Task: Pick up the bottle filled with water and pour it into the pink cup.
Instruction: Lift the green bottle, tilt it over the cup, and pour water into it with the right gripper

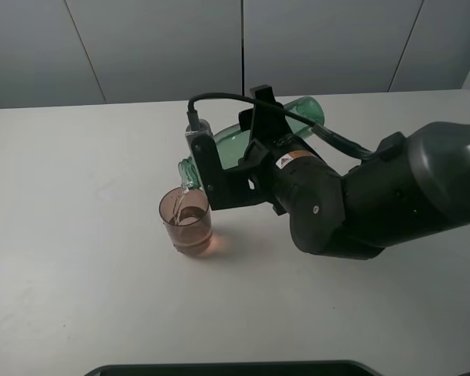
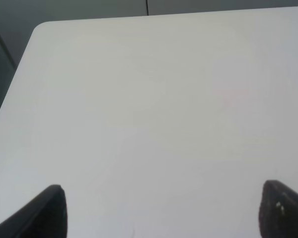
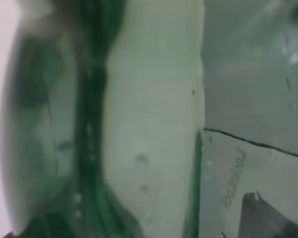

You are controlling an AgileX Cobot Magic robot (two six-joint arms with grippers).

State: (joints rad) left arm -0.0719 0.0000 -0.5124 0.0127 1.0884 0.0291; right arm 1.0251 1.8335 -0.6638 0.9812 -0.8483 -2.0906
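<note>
As seen from the high camera, mid-pour. Right gripper (image 1: 249, 142) clamped round the middle of the green-tinted bottle (image 1: 307, 110), tipped almost level, base toward 2 o'clock and open neck toward 8 o'clock. Mouth of the neck just above the 12 o'clock rim of the pink cup (image 1: 189, 235), apparently not touching it. Thin stream of water (image 1: 182, 196) dropping inside. Cup upright near the middle of the white table (image 1: 70, 266), partly filled.

Judged next: hold the mouth over the rim, deepen the tilt slowly as the flow thins, then roll back upright. Judged risks: stream landing close to the rim, so any drift toward 12 o'clock likely to spill; light cup probably easy to knock with the neck.

Black cable (image 1: 219, 98) looped over the wrist, apart from the cup. Dark panel (image 1: 219, 368) at the 6 o'clock edge, well apart. Nothing else near the cup.

From the left wrist camera: left gripper (image 2: 164, 213) released, two black fingertips (image 2: 52, 210) spread wide with nothing between, above bare table. Neither bottle nor cup visible, so no part in the pour.

From the right wrist camera: blurred green plastic of the bottle, very close and filling nearly the whole view. Jaws not distinguishable here; grip read from the high view.
</note>
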